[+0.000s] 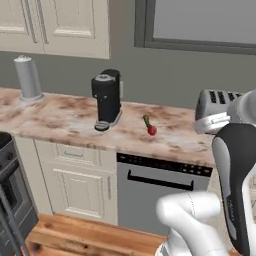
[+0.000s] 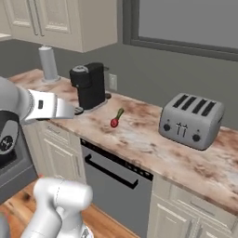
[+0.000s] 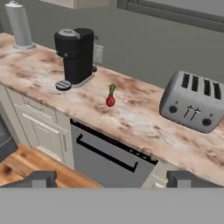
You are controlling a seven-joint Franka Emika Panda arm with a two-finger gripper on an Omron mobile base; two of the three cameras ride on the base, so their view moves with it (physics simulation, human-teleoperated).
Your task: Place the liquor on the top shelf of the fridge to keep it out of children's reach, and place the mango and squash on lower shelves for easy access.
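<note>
The small round red mango (image 3: 110, 101) lies on the marbled counter (image 3: 144, 122), touching the slender green squash (image 3: 112, 90) just behind it. Both also show mid-counter as the mango (image 1: 152, 130) and squash (image 1: 147, 121), and again as the mango (image 2: 114, 122) and squash (image 2: 119, 114). My gripper (image 3: 113, 179) hangs open and empty, well above and in front of the counter, its dark fingertips (image 3: 38, 178) spread wide. The liquor, the fridge and its shelves are out of view.
A black coffee machine (image 1: 107, 97) stands left of the fruit and a silver toaster (image 3: 194, 103) to the right. A grey roll (image 1: 27, 77) sits at the far left. A dishwasher front (image 3: 109, 153) lies below the counter, and an oven (image 1: 10, 200) at the left edge.
</note>
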